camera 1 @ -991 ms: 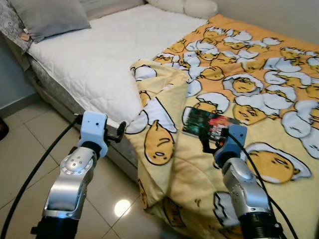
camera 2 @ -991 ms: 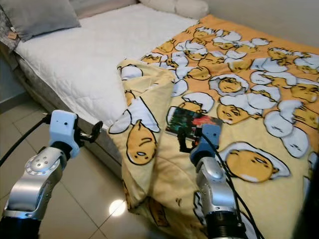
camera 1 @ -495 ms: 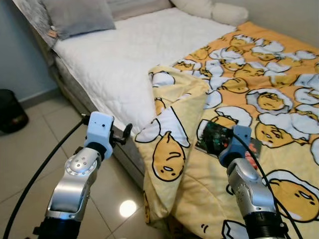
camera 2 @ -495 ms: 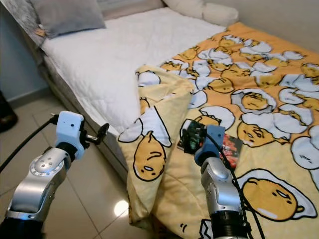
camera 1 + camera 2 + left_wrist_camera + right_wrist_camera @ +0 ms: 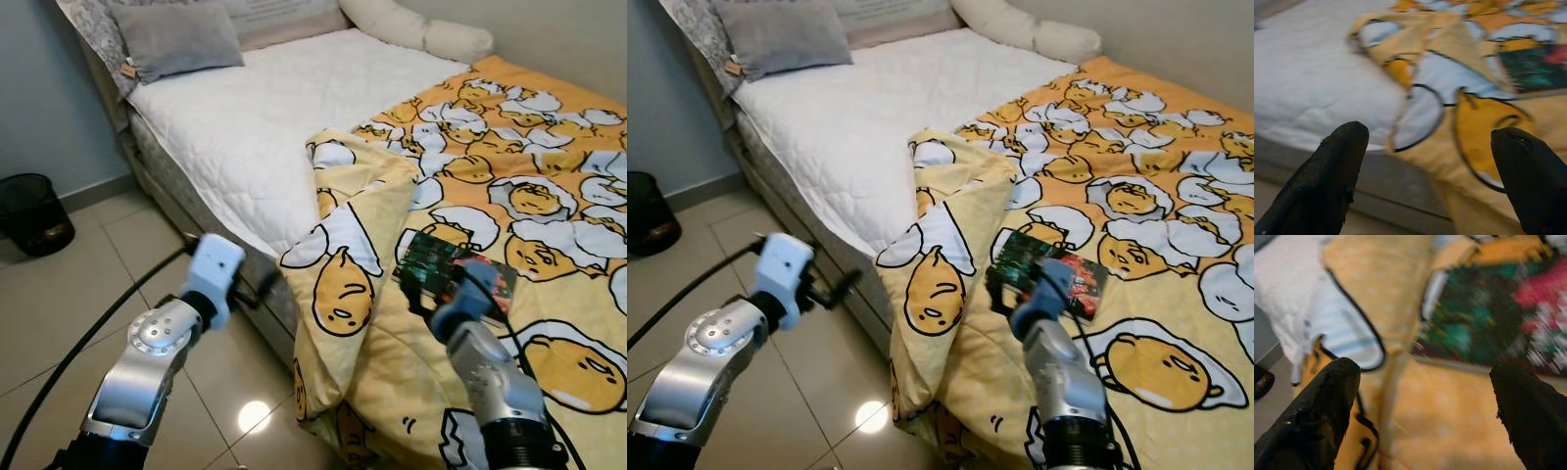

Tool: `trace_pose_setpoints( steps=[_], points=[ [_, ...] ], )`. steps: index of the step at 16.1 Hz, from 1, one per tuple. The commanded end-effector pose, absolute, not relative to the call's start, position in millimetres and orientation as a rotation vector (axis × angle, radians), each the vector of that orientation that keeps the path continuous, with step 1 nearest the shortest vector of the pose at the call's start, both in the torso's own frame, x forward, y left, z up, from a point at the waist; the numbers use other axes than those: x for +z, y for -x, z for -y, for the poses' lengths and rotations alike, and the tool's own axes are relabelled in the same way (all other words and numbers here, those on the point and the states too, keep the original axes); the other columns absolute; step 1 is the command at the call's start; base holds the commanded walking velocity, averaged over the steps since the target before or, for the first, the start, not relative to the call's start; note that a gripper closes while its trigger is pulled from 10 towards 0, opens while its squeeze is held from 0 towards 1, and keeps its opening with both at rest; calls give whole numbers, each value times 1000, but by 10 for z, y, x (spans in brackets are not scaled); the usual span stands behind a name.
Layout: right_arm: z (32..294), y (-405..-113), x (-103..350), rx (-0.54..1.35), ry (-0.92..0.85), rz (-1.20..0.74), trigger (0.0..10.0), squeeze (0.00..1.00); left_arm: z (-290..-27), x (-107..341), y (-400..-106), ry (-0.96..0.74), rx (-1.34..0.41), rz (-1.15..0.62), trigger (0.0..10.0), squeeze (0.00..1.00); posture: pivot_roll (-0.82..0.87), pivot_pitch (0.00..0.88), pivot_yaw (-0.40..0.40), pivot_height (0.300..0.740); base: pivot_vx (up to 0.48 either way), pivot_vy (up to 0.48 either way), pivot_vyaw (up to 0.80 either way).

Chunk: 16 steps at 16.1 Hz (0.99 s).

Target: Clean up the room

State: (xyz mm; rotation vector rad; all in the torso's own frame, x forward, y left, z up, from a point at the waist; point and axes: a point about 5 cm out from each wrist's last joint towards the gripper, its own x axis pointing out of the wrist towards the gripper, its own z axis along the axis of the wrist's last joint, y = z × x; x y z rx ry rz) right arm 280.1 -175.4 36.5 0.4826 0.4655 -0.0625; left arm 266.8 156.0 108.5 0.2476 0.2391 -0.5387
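Beside a low bed [image 5: 211, 211] on a glossy beige tiled floor [image 5: 69, 294], we stood with both arms raised. White quilted sheeting [image 5: 284, 108] covered the bed's left half, with a grey pillow [image 5: 176, 37] and a cream bolster [image 5: 416, 29] at the head, against a pale wall. Across the right half lay a yellow blanket [image 5: 529, 186] printed with egg-yolk figures, its near edge folded back and its corner hanging over the side to the tiles.

On that blanket, close to the fold, lay a flat book [image 5: 1046, 273] with a dark green and red cover. It lay flat, cover up, its long axis running slantwise across the bed from the fold toward our right.

Our right gripper [image 5: 1422, 406] hung just short of the book's near edge, its two black fingers [image 5: 1327, 401] spread wide with nothing between them; we could not tell whether it touched the blanket. Our left gripper [image 5: 1432, 169] was held out over the tiles near the bed's side, aimed at the folded blanket corner, fingers [image 5: 1332, 166] likewise wide apart and holding nothing.

A black mesh wastebasket [image 5: 35, 211] stood on the tiles by the wall, well apart from the bed; its contents could not be made out.
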Motion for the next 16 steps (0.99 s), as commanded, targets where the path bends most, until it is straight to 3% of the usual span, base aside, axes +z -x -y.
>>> trace_pose_setpoints(
  steps=[1,3,4,5,9,10,12,16],
  points=[
    [1774,-2873,407,-101,-580,-472,10000,1000,-1496,1146,-2655,-256,-630,-218,10000,812,-32,0,-34,740,0,0,0],
    [1828,-2937,377,-172,-753,-511,10000,1000,-1451,1206,-2589,-247,-773,-225,10000,804,-29,0,-41,740,0,0,0],
    [1828,-2962,355,-196,-862,-524,10000,675,-1456,1208,-2547,-261,-829,-242,10000,804,-36,0,-33,740,0,0,0],
    [1827,-2995,334,-212,-952,-532,10000,0,-1463,1193,-2515,-263,-870,-266,10000,804,-33,0,-31,740,0,0,0],
    [1910,-2994,201,-302,-1032,-604,10000,0,-1411,1159,-2337,-307,-994,-331,10000,788,10,0,-37,740,0,0,0],
    [1935,-3009,215,-317,-1027,-588,10000,0,-1405,1181,-2311,-314,-1010,-331,10000,788,6,0,-32,740,0,0,0],
    [2039,-3147,308,-387,-1178,-458,10000,0,-1402,1195,-2283,-310,-1094,-346,10000,788,-26,0,-9,740,0,0,0],
    [2096,-3196,326,-406,-1179,-456,10000,0,-1338,1231,-2293,-309,-1127,-343,10000,788,-31,0,-16,740,0,0,0]
  ],
)
